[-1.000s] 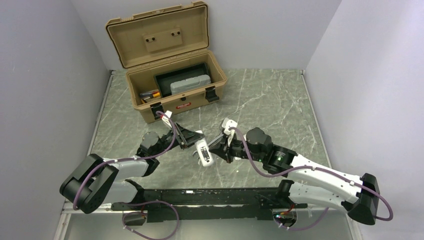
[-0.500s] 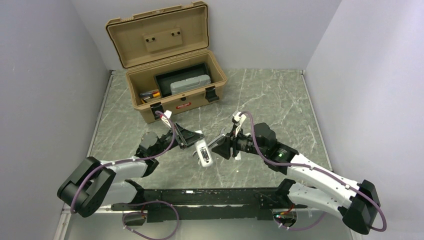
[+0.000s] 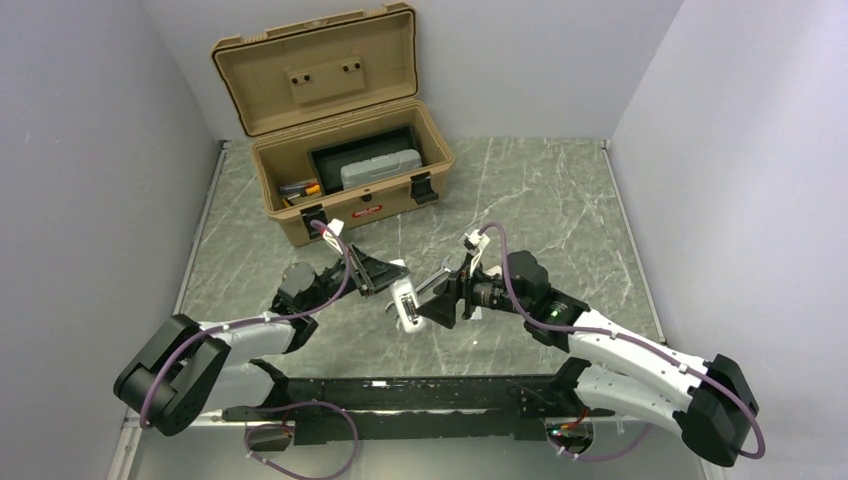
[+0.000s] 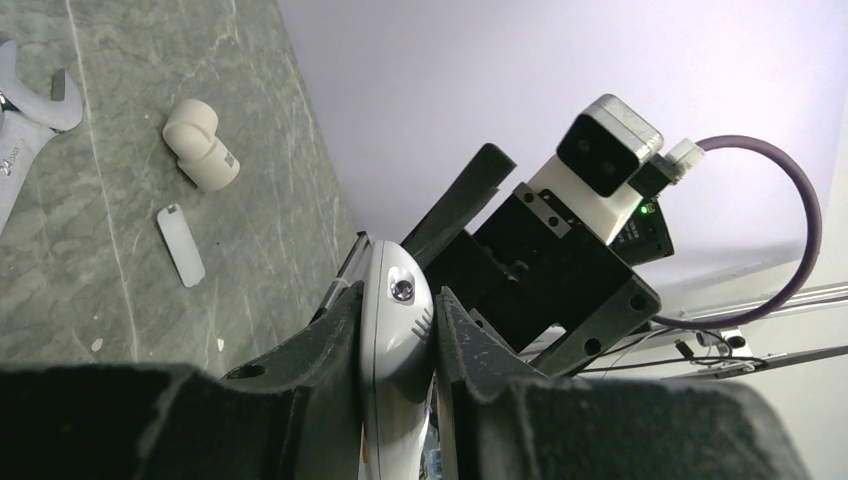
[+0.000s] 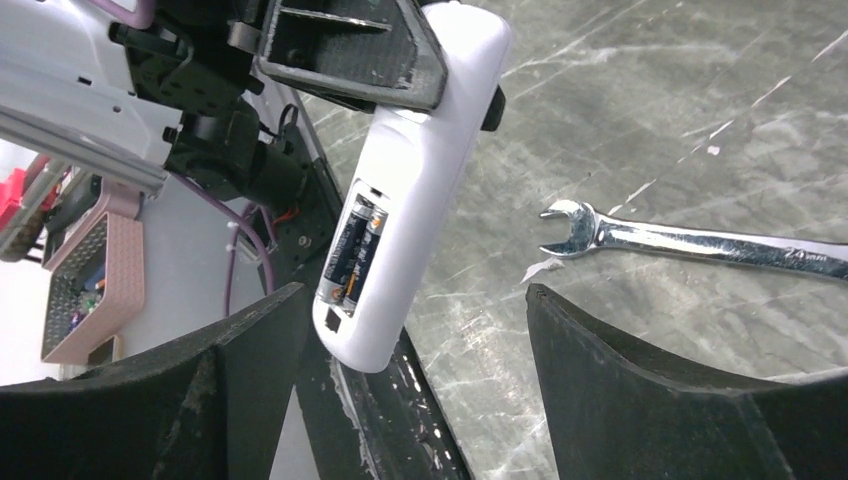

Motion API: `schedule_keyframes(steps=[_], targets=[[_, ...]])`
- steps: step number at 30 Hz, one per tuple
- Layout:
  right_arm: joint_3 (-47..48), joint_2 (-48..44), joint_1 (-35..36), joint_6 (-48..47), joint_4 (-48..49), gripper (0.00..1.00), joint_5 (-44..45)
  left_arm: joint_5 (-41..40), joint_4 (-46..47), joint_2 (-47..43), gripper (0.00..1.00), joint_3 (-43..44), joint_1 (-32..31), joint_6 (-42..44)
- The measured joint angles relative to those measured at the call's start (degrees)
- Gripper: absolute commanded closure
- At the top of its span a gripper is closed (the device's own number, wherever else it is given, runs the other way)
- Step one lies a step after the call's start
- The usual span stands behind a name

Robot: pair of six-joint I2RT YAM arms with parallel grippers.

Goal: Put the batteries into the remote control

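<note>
My left gripper point(image 3: 393, 287) is shut on the upper end of the remote control point(image 3: 406, 304), a slim white bar held above the table. The left wrist view shows its rounded end point(image 4: 396, 325) pinched between the left gripper's point(image 4: 397, 298) pads. In the right wrist view the remote control point(image 5: 425, 180) hangs tilted, its open recess facing me with two batteries point(image 5: 352, 250) lying side by side inside. My right gripper point(image 5: 412, 292) stands wide open just in front of the remote's lower end, touching nothing. From above, the right gripper point(image 3: 436, 301) sits right next to the remote.
A tan toolbox point(image 3: 345, 195) stands open at the back left, holding a grey case and small items. A silver wrench point(image 5: 690, 243) lies on the green marble table. A white curved plastic piece point(image 4: 200, 145) and a flat white strip point(image 4: 181, 243) lie near the wrench point(image 4: 25, 110).
My right gripper has gone from shut to wide open beside the remote control, and its wrist has shifted a little. The left gripper keeps the same hold.
</note>
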Motion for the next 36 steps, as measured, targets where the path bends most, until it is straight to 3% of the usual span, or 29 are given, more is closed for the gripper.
schedule_keyframes(steps=[8,26,36], targets=[[-0.9,2.9,-0.1,3.4,4.0,0.15,-2.5,0.2,0.0,-0.1,1.0,0.1,0.0,0.0],[-1.0,7.7,-0.1,5.6,8.3,0.22,-5.5,0.3,-0.2,-0.3,1.0,0.8,0.0,0.1],[-1.0,8.2,-0.1,6.0,9.6,0.33,-6.2,0.7,-0.2,-0.3,1.0,0.8,0.0,0.1]])
